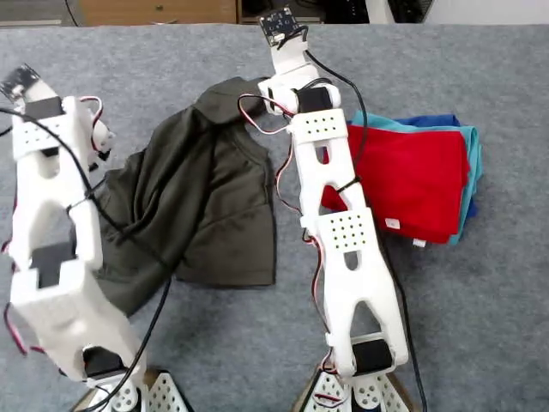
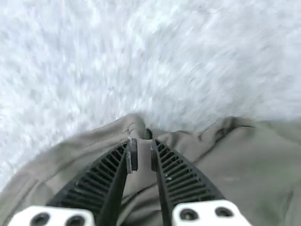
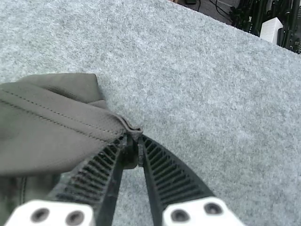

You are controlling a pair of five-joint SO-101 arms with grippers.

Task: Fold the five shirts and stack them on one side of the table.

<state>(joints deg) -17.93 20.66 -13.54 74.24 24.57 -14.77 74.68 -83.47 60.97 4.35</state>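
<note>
Right tool is clamped on a thin bit of the olive shirt (image 1: 210, 202) hem, so it might slip free mid-fold

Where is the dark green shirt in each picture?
High view: the dark green shirt lies crumpled, left of centre.
Left wrist view: the shirt has its edge by the left pincer.
Right wrist view: the shirt has its corner pinched in the right pincer.
Shared landmark: the grey table cover under it.

The right arm (image 1: 326, 163) overlaps the red shirt (image 1: 412, 176), which hides most of the blue shirts (image 1: 474, 163)
</note>
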